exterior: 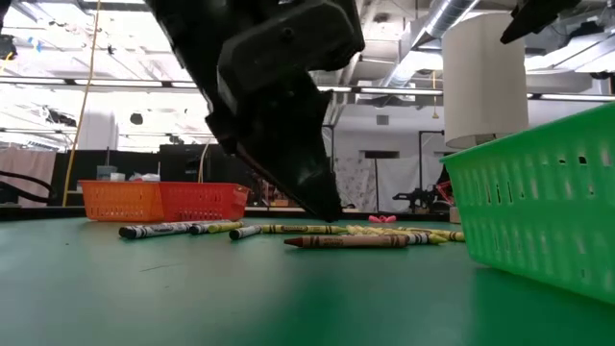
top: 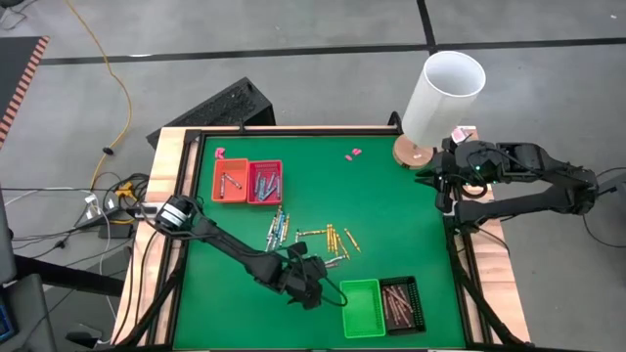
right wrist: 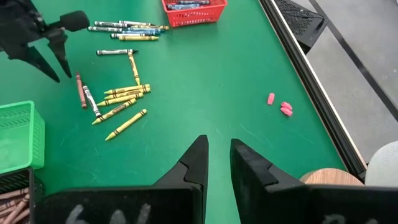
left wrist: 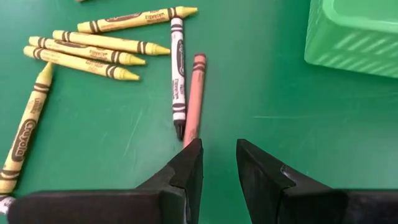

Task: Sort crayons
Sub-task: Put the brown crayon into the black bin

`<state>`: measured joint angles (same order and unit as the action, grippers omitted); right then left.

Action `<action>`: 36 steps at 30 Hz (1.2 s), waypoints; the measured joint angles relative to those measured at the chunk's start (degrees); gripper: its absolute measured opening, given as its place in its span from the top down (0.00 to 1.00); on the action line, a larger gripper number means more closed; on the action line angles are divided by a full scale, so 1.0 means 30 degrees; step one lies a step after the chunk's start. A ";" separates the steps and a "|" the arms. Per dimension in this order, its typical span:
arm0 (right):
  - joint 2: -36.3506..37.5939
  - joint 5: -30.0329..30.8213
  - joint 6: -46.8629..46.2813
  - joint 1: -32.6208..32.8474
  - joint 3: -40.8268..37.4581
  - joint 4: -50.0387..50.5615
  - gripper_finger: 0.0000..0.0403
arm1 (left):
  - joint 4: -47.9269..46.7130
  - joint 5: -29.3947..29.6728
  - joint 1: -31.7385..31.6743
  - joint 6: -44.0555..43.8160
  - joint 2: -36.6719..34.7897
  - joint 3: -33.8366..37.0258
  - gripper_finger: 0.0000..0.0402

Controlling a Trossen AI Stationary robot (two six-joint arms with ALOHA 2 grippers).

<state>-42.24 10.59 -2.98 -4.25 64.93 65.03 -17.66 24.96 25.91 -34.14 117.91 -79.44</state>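
Loose crayons (top: 328, 238) lie flat on the green table in yellow, grey and blue. A brown-red crayon (left wrist: 194, 93) lies beside a grey one (left wrist: 178, 74), with yellow crayons (left wrist: 93, 53) next to them. My left gripper (left wrist: 219, 158) is open and slants down just short of the brown-red crayon's near end, low over the table (exterior: 332, 213), with nothing between its fingers. Whether a fingertip touches that crayon I cannot tell. My right gripper (right wrist: 217, 152) waits open, high over the table's right edge (top: 452, 181).
An orange tray (top: 231, 181) and a red tray (top: 265, 182) with crayons stand at the far left. A green tray (top: 362, 308) and a black tray (top: 403, 303) with brown-red crayons stand near the front right. A white cylinder (top: 445, 93) stands far right; pink scraps (top: 353, 154) lie nearby.
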 joint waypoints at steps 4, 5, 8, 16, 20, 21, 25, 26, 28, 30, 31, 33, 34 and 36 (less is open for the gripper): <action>0.0000 0.0000 -0.0007 -0.0004 0.0007 0.0259 0.83 | 0.1842 0.0071 0.0007 0.0568 -0.0002 0.0933 0.78; 0.0000 0.0000 -0.0007 -0.0001 0.0007 0.0262 0.83 | 0.2152 0.0042 0.0007 0.0625 -0.0002 0.1068 0.78; 0.0000 0.0000 -0.0007 0.0000 0.0007 0.0300 0.83 | 0.2296 0.0258 -0.0001 0.0342 -0.0002 0.1511 0.78; 0.0000 0.0000 -0.0015 -0.0007 0.0007 0.0307 0.83 | 0.2966 0.0248 -0.0022 -0.0027 0.0020 0.2251 0.78; 0.0000 0.0000 -0.0015 -0.0005 0.0007 0.0307 0.83 | 0.3027 0.0359 -0.0022 0.0226 0.0020 0.2303 0.78; 0.0000 0.0000 -0.0015 -0.0003 0.0007 0.0315 0.83 | 0.3197 0.0352 -0.0014 0.0346 0.0020 0.2303 0.78; 0.0000 0.0000 -0.0015 0.0000 0.0007 0.0323 0.83 | 0.3896 -0.0118 0.0290 0.1191 -0.0233 0.2282 0.78; 0.0000 0.0000 -0.0015 0.0000 0.0007 0.0322 0.83 | 0.3878 -0.0200 0.0383 0.1391 -0.0432 0.2228 0.78; 0.0000 0.0000 -0.0007 -0.0002 0.0007 0.0331 0.83 | 0.3761 -0.0215 0.0557 0.1951 -0.0845 0.2219 0.78; 0.0000 0.0000 -0.0007 -0.0007 0.0007 0.0325 0.83 | 0.3580 -0.0078 0.0643 0.2743 -0.1277 0.2169 0.78; 0.0000 0.0007 0.0000 -0.0007 0.0007 0.0327 0.83 | 0.3345 0.0087 0.0648 0.3111 -0.1476 0.2157 0.78; 0.0000 0.0007 -0.0007 -0.0004 0.0007 0.0325 0.83 | 0.3147 0.0370 0.0544 0.3841 -0.1647 0.2157 0.78; 0.0000 0.0007 -0.0007 -0.0007 0.0007 0.0322 0.83 | 0.3207 0.0314 0.0431 0.4269 -0.1648 0.2157 0.78; 0.0000 0.0007 -0.0015 -0.0007 0.0007 0.0322 0.83 | 0.3046 -0.0157 0.0106 0.4984 -0.1595 0.2182 0.78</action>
<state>-42.24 10.61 -3.03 -4.27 64.95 66.00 -8.52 24.49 26.23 -19.18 113.13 -72.90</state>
